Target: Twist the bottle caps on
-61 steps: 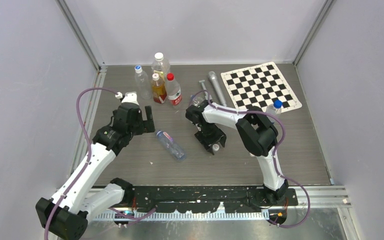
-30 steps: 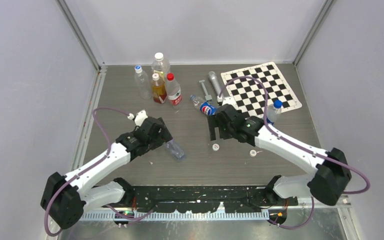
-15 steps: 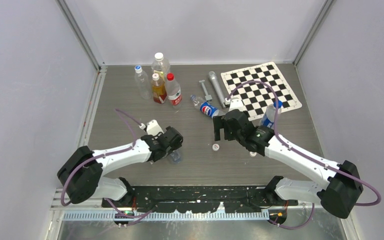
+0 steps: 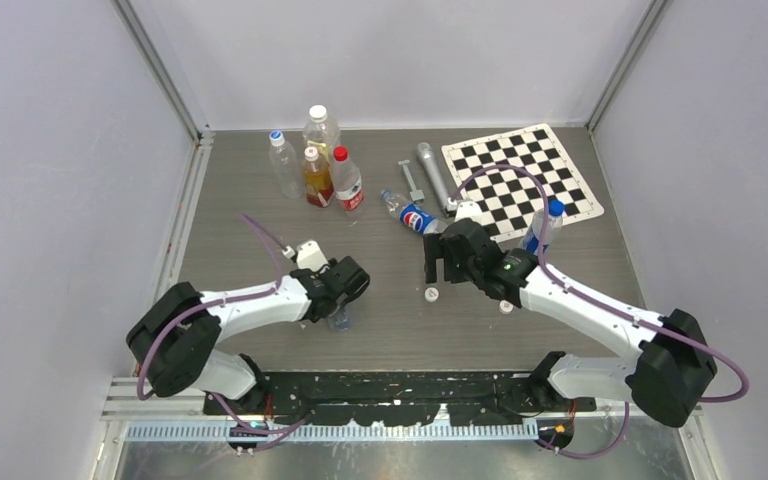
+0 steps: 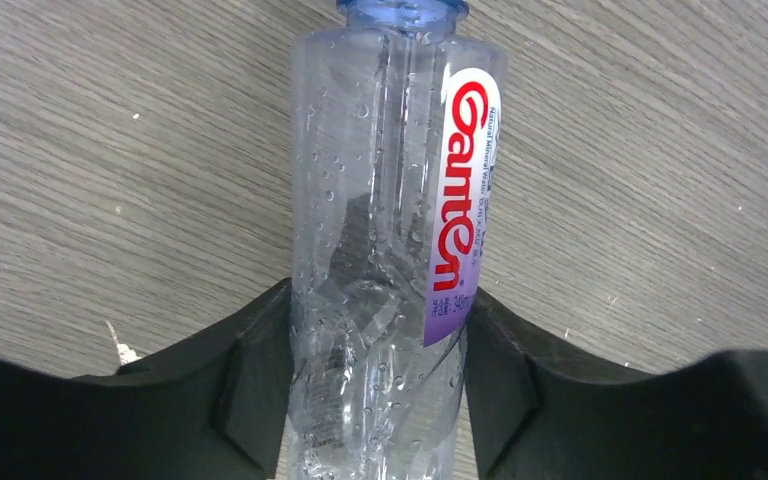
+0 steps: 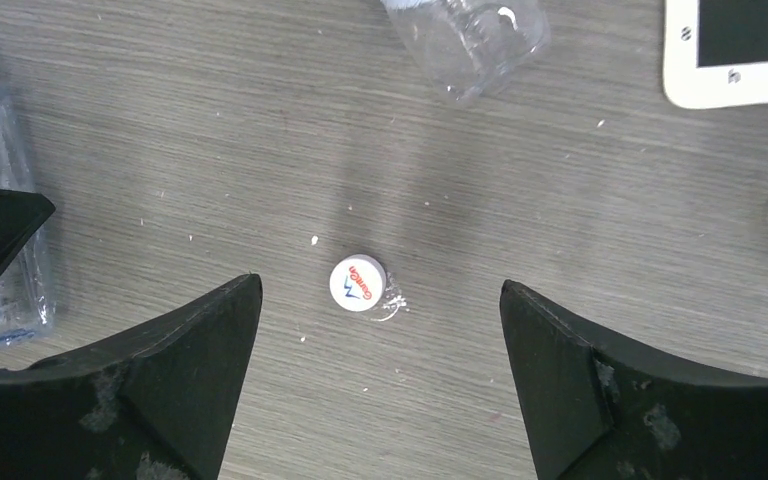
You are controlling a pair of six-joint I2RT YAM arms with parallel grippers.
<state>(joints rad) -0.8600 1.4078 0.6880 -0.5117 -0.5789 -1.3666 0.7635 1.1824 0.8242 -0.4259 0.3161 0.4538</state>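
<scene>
Now, two loose caps [image 4: 430,294] [image 4: 505,306], one clamped bottle [image 5: 385,250]

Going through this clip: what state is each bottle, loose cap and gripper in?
Clear Ganten-labelled plastic bottle: lying down, capped, gripped.
Left gripper: closed on that bottle.
Right gripper: open, over a cap.
Small round white plastic cap: loose, under the right gripper.
Second white cap: loose, off any bottle.
Pepsi-labelled clear bottle: lying on its side.
Blue-capped clear bottle: upright, cap on top.
</scene>
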